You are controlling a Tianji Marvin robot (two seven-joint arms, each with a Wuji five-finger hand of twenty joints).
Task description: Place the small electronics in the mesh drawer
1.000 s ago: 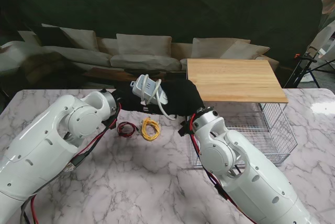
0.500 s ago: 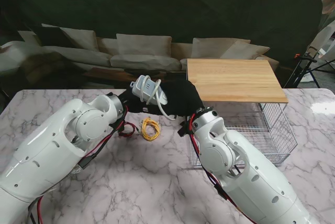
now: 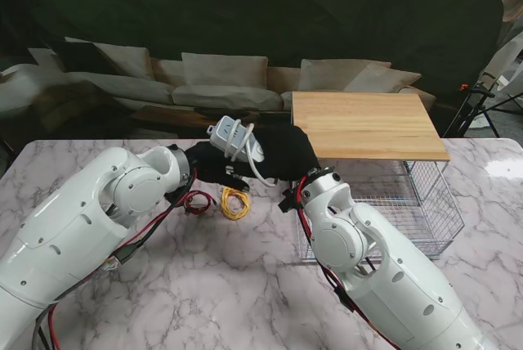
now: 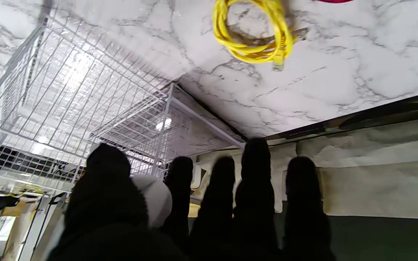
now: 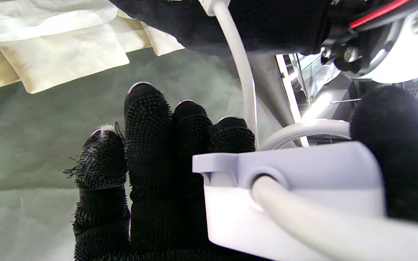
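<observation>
Resting across the right robot hand, raised over the counter left of the mesh drawer, the white charger looks rigid, light and smooth; its cord dangles. Right fingers cradle the body. Left robot hand: open, empty.

Marble table: cables, mesh drawer

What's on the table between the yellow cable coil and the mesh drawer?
Only bare marble: in the left wrist view, nothing lies between the yellow cable coil and the mesh drawer.
</observation>
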